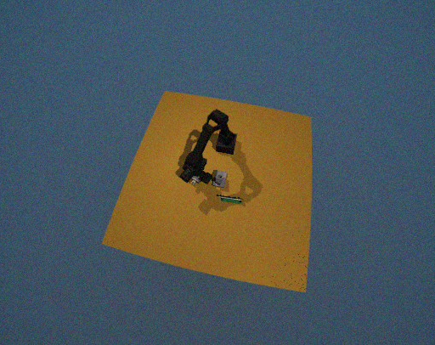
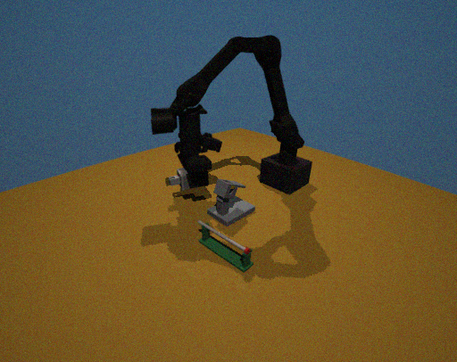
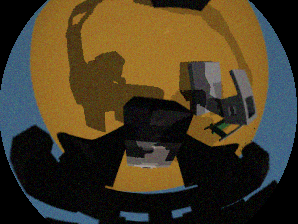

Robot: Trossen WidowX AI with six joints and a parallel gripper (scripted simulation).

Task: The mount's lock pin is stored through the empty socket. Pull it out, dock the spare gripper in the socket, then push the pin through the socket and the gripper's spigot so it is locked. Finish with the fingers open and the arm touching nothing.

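Observation:
My gripper (image 2: 196, 177) (image 3: 150, 127) is shut on the spare gripper (image 1: 194, 180) (image 2: 182, 177) (image 3: 149, 154), a grey and black piece, held above the table to the left of the mount in the exterior view. Its spigot cannot be told clearly. The mount has a grey base (image 1: 221, 172) (image 2: 244, 209) and a tilted grey socket (image 2: 225, 189) (image 3: 243, 92); no spare gripper is docked in it. The lock pin (image 2: 224, 236) is a pale rod with a red end. It lies out of the socket, along the top of the green rack (image 1: 231, 200) (image 2: 224, 252) (image 3: 222, 127).
The arm's dark base box (image 1: 225, 146) (image 2: 285, 173) stands behind the mount in the exterior view. The rack stands in front of the mount there, close to it. The arm's shadow falls over the mount and around the rack on the orange table (image 1: 192, 238) (image 2: 121, 303).

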